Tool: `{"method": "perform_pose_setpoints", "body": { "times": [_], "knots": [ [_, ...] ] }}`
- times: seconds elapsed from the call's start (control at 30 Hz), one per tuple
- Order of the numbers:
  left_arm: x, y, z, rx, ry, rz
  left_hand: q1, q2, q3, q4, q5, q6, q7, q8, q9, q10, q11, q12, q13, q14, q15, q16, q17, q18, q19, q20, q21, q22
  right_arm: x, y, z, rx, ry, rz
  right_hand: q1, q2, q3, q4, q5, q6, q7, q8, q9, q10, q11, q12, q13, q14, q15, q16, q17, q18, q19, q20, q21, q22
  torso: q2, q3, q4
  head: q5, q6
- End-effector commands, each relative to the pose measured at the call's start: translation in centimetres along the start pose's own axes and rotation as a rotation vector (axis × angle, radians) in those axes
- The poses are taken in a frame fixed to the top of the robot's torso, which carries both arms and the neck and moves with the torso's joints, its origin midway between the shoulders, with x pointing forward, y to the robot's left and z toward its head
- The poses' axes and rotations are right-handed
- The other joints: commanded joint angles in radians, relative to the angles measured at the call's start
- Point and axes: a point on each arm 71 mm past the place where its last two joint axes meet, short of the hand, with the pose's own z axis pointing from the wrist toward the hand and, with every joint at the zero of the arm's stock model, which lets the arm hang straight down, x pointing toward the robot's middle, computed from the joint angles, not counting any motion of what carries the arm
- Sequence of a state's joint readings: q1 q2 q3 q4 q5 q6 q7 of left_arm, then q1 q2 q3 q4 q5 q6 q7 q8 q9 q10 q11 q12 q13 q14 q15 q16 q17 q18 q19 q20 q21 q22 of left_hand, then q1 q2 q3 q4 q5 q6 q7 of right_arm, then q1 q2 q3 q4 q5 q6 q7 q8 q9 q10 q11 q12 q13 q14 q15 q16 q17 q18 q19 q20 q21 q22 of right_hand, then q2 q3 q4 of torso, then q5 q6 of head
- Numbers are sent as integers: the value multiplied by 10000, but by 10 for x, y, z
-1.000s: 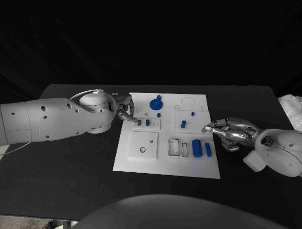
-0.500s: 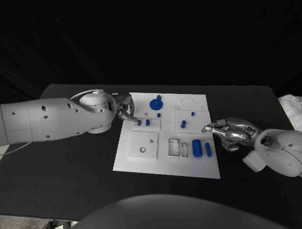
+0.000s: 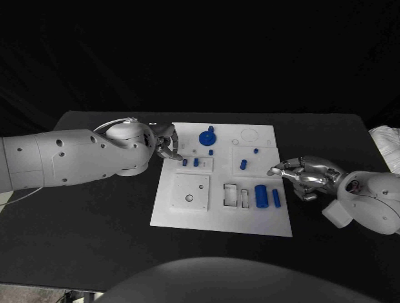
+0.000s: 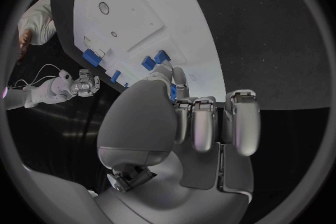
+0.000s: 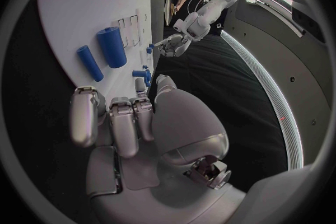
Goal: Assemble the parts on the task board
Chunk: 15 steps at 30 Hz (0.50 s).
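Observation:
The white task board (image 3: pixel 220 214) lies in the middle of the table. On it are a blue gear-like part (image 3: pixel 206 136), small blue pegs (image 3: pixel 243 164), a thick blue cylinder (image 3: pixel 261 196) and a thin blue rod (image 3: pixel 276 197). My left hand (image 3: pixel 168 148) is over the board's left edge, where its thumb and a finger hang just beside a small blue part (image 4: pixel 172 92). A second small blue part (image 3: pixel 195 162) stands just beside that one. At the board's right edge, next to the rod, my right hand (image 3: pixel 300 177) has its fingers curled in and holds nothing.
A white raised plate (image 3: pixel 191 191) and empty rectangular slots (image 3: pixel 231 194) sit on the board's near half. A white bundle (image 3: pixel 395 148) lies at the table's right edge. Bare black table (image 3: pixel 91 214) spreads to the left and in front of the board.

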<state>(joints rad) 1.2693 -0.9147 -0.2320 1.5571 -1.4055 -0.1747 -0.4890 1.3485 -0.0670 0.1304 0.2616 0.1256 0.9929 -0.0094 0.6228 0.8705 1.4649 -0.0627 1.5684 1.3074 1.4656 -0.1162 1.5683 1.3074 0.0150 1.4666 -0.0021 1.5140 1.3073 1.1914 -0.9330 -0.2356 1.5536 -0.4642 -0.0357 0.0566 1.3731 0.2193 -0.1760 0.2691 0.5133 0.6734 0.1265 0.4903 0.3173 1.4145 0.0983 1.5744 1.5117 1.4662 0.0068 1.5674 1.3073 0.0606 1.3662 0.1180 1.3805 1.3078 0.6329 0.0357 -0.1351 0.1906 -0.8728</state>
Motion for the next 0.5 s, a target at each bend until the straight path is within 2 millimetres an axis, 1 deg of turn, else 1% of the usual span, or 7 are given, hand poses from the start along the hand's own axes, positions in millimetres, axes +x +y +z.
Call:
{"method": "perform_pose_setpoints", "body": {
  "times": [0.03, 0.33, 0.5],
  "knots": [
    [-1, -1, 1, 31, -144, -66, 130, -10, 34, -65, 57, -45, 3, -26, 16, 1059, -43, 24, 2634, 1052, 0, 25, 2634, 11, 741, 6, -59, 2419, 2, 0, 0, -34, 197, -52, 139, 71, 60, 10, 33, -63, -14, -48, -12, 1563, -512, -37, 591, 1046, -51, 34, 2635, -28, 49, -23, 24, 1865, 0, -1, -8, 16, 2],
    [2, 0, 5, -91, -174, 20, 280, -15, 72, -138, 66, -41, 5, -38, 30, 1059, -40, 24, 2634, 1052, -2, 25, 2634, 13, 739, 4, -68, 2416, 2, 0, 0, -35, 196, -47, 145, 71, 70, 8, 39, -63, -11, -48, -11, 1563, -511, -37, 591, 1046, -51, 34, 2635, -27, 46, -23, 21, 1863, 6, -1, -24, 22, 2],
    [4, -2, 7, -80, -154, 38, 287, -17, 73, -142, 64, -42, 6, -39, 31, 1059, -40, 24, 2634, 1052, -2, 25, 2634, 15, 736, 4, -74, 2414, 2, 0, 0, -33, 190, -43, 144, 72, 73, 11, 39, -63, -9, -48, -11, 1563, -510, -37, 591, 1046, -51, 34, 2635, -28, 50, -23, 24, 1865, 16, -3, -18, 5, 2]
  ]
}}
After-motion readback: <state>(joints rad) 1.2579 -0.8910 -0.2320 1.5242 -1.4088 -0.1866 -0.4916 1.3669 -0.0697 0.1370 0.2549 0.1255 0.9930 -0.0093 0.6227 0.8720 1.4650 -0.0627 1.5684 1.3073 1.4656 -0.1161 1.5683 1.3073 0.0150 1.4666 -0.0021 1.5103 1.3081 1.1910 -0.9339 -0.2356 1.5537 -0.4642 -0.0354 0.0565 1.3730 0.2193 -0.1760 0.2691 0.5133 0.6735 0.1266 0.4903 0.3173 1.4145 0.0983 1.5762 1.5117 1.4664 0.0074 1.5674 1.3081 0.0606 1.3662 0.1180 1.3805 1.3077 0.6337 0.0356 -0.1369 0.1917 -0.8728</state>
